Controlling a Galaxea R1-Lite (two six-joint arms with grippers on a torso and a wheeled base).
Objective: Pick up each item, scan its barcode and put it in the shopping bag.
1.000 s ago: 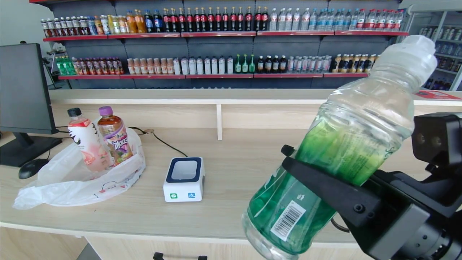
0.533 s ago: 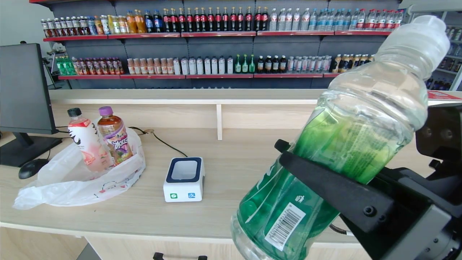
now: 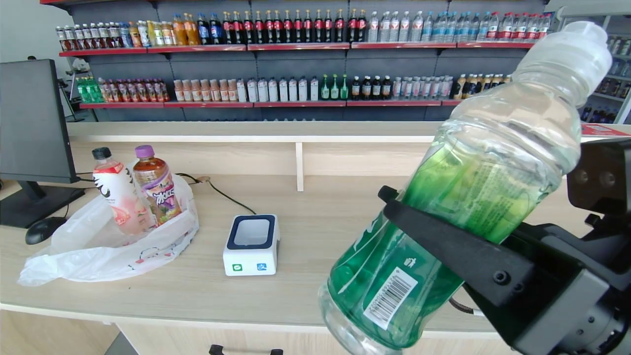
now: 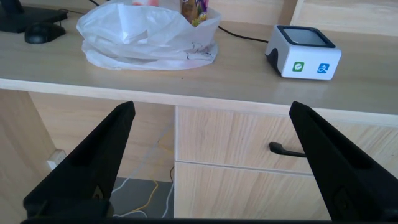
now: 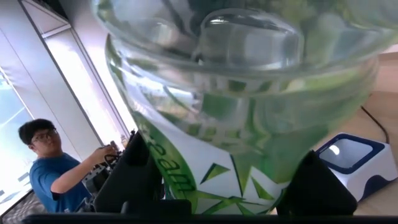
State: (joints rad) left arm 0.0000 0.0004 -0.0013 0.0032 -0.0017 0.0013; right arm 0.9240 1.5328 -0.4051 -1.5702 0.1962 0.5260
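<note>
Head view: the right gripper [image 3: 411, 190] clamps a green-labelled bottle [image 3: 493, 162] around its middle. The bottle is tilted, with its cap above the fingers and its barcode [image 3: 393, 298] below them, near the base. Well beyond the fingertips, on the counter [image 3: 315, 217], sit the scanner [image 3: 251, 244] and the shopping bag [image 3: 98, 251] (two bottles [image 3: 157, 185] stand in it).

Left wrist view: the left gripper [image 4: 211, 109] is spread wide with nothing between its fingers, and the counter's edge is ahead.

Right wrist view: the bottle's labelled middle sits squeezed between the fingers.
</note>
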